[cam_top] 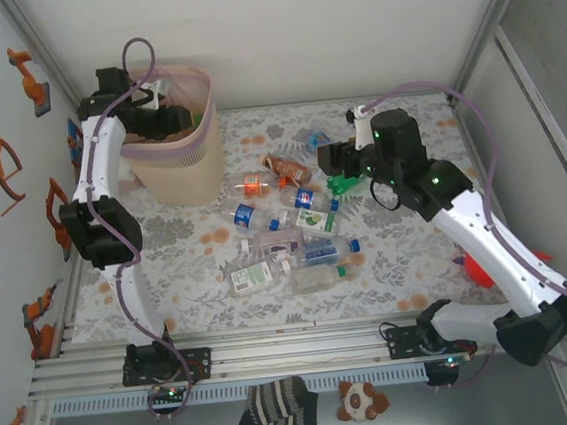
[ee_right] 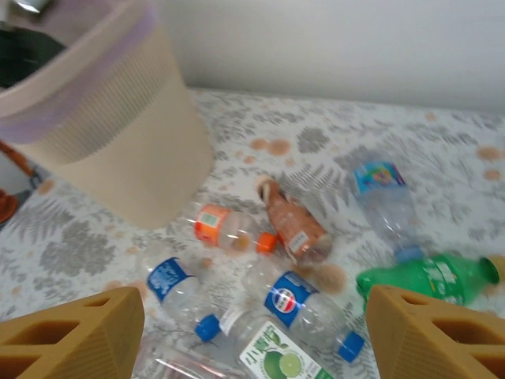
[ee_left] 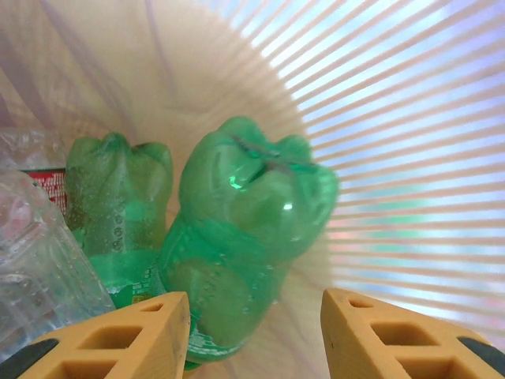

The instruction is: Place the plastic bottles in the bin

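Observation:
My left gripper [cam_top: 153, 109] reaches into the beige bin [cam_top: 200, 130], which has a pink liner. In the left wrist view it [ee_left: 256, 332] is open. A green bottle [ee_left: 245, 229] lies just ahead of it against the bin wall [ee_left: 394, 118], beside another green bottle [ee_left: 118, 205] and a clear one [ee_left: 39, 260]. My right gripper [cam_top: 331, 158] hovers open over several plastic bottles [cam_top: 296, 241] on the table. Below it [ee_right: 256, 332] lie an orange-labelled bottle [ee_right: 225, 229], a brown one [ee_right: 296, 225], a blue-labelled one [ee_right: 304, 304] and a green one [ee_right: 426, 276].
A striped sock [cam_top: 277, 404] and a small plush toy [cam_top: 360, 399] lie in front of the arm bases. A red object [cam_top: 475, 272] sits behind the right arm. Walls and frame posts close in the table on the left, back and right.

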{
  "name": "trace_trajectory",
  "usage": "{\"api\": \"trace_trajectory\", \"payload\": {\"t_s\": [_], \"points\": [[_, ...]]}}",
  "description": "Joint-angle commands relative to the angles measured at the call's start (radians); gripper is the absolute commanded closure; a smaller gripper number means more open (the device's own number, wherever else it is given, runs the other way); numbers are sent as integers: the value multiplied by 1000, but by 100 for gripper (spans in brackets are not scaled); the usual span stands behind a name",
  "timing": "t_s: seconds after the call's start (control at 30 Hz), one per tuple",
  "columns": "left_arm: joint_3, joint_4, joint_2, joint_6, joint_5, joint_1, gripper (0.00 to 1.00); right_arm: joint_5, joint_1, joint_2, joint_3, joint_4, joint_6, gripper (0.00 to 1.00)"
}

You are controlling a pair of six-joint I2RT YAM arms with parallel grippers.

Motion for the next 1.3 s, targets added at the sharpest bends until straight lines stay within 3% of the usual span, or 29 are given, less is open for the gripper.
{"api": "trace_trajectory", "payload": {"t_s": [0.0,0.23,0.47,0.7,0.9,1.27], "points": [[-2,18,-90,-24,38,3,53,15,-53,49,16,-27,133,27],[-152,126,-231,-61,36,3,52,-46,-177,176,-65,79,259,27],[-480,422,-464,-167,37,3,49,-34,-245,270,-101,193,297,26],[-764,666,-686,-245,66,-5,47,32,-304,374,-94,190,341,25],[-816,688,-793,-211,54,-5,45,-27,-371,473,-81,207,396,23],[-820,723,-874,-237,74,-8,44,-154,-397,652,-41,295,492,19]]}}
